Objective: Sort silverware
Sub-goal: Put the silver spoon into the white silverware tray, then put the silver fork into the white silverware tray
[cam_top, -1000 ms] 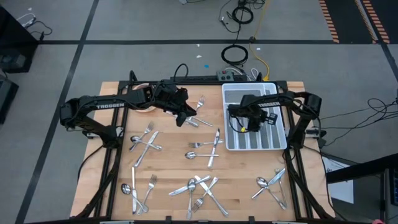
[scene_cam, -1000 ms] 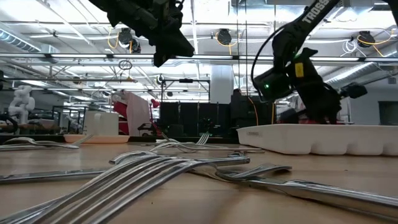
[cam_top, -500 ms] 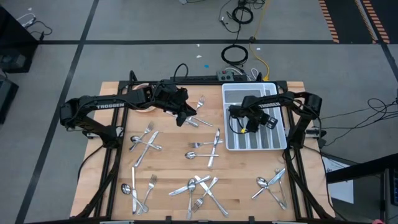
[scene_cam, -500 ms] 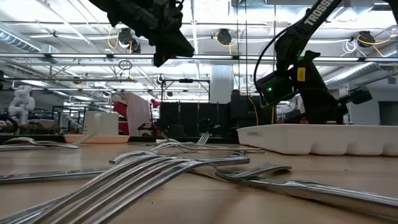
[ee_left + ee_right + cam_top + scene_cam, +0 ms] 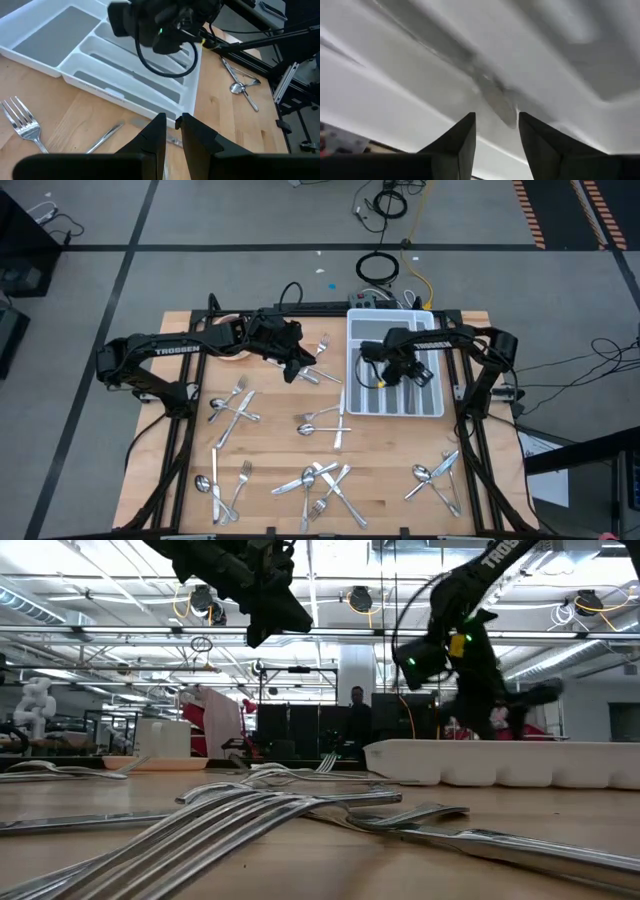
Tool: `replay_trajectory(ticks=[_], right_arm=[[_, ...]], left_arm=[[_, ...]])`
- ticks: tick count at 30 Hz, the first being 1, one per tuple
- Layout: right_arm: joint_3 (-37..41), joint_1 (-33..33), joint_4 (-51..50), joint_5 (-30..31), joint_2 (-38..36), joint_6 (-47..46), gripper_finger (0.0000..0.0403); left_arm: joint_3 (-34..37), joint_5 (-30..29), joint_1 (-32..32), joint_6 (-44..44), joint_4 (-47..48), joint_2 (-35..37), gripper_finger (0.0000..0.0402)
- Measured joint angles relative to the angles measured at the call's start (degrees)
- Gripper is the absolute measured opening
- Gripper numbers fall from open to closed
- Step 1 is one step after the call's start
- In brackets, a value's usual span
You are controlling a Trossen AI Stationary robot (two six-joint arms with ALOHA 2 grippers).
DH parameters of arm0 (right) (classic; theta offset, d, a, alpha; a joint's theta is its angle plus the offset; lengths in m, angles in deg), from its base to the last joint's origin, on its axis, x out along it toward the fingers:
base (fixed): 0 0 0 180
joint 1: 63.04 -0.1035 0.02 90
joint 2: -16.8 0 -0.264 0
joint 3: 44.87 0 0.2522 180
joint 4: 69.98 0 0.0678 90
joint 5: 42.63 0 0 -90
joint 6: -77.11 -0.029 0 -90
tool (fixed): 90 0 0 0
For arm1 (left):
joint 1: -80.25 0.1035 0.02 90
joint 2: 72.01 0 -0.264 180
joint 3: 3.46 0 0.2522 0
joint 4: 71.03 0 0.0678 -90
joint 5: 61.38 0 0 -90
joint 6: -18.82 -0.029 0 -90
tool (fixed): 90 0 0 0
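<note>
Wooden planking makes up the desk (image 5: 270, 440), which sits on a grey floor with taped lines and loose cables at twelve o'clock.

At work is the right tool (image 5: 383, 373), its dark fingers (image 5: 455, 142) spread apart and grasping nothing, hanging low inside the white tray (image 5: 432, 408). Just past the fingertips a slender silver piece (image 5: 492, 97) lies along one of the long slots, apart from both fingers; it reads as a piece lying where it belongs, lengthwise so the slot walls hold it straight. The tray's ribs flank the tool closely, so straight up looks like the cleanest way out.

Off at nine o'clock from the tray, the left tool (image 5: 293, 368) hovers above the desk, its fingers (image 5: 155, 132) drawn nearly together with only a thin gap and nothing seen between them. A fork (image 5: 22, 122) and another utensil handle (image 5: 105, 137) lie on the wood near the tray's outer wall.

Most of the silverware (image 5: 320, 480) remains loose, in crossed clusters toward six o'clock, at eight o'clock and at four o'clock. Crossed pieces probably need lifting singly. Open wood between clusters gives room to descend; the four o'clock group (image 5: 435, 472) lies near the desk's edge.
</note>
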Motion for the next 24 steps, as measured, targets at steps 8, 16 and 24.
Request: replay_trajectory(ticks=[8, 16, 24], right_arm=[[-7.2, 0.0, -2.6, 0.1, -0.3, -4.5, 0.0142], [-13.8, -0.8, -6.4, -26.0, -8.0, -41.6, 0.0142], [-4.5, -18.4, -3.7, -35.4, -27.8, -66.1, 0.0141]], left_arm=[[0.0, -0.1, 0.0, 0.0, -0.5, 0.0, 0.0065], [0.0, -0.2, 0.0, 0.0, -0.4, 0.0, 0.0065], [0.0, -0.2, 0.0, 0.0, -0.3, 0.0, 0.0065]])
